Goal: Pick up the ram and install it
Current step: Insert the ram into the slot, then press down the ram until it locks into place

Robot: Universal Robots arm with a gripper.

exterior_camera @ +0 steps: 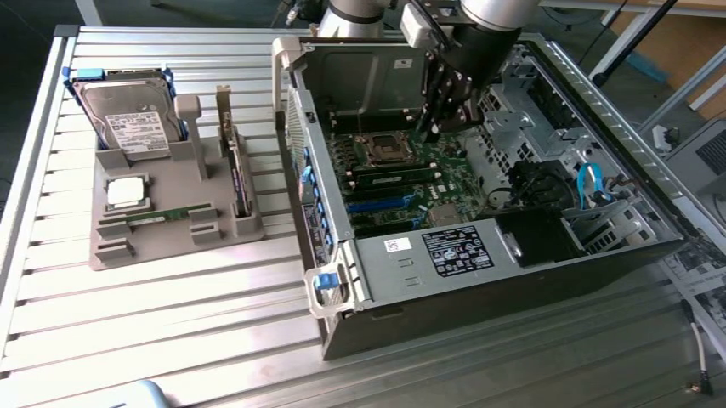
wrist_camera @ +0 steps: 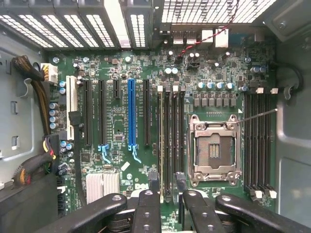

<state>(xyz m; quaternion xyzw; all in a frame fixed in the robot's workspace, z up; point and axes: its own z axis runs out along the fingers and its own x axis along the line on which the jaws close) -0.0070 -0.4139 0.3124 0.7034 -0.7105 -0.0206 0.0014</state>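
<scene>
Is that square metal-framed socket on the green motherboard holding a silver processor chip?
No, the square metal-framed socket is empty, with its dark field of bare contacts showing in the middle of the frame.

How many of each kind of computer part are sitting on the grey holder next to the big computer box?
On the grey holder:
hard drive: 1
processor chip: 1
ram: 1
expansion card: 1
Total: 4
</scene>
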